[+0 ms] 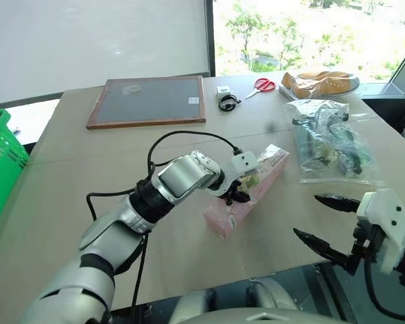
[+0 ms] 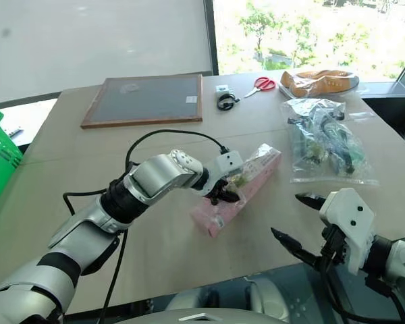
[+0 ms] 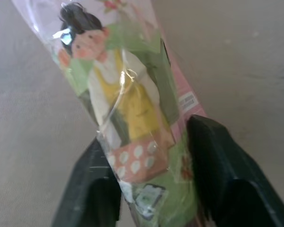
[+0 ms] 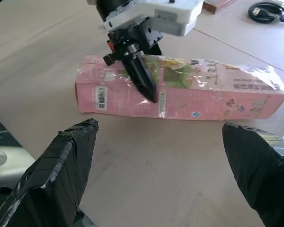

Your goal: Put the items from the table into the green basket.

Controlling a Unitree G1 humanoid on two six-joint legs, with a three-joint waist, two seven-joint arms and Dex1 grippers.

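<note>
Left gripper: fingers pinching the pink box across its width, box lying flat mid-table. Right gripper: fingers spread wide, empty, at 4 o'clock from box. Green basket: 9 o'clock edge, off the table. Bag: 2 o'clock of box.

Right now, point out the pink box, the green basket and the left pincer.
pink box (image 1: 273,164), left eye view, on its wrapped top face near the far end.
green basket (image 1: 0,169), left eye view, on its slotted side wall.
left pincer (image 1: 237,196), left eye view, between its fingertips, closed on the box.
</note>
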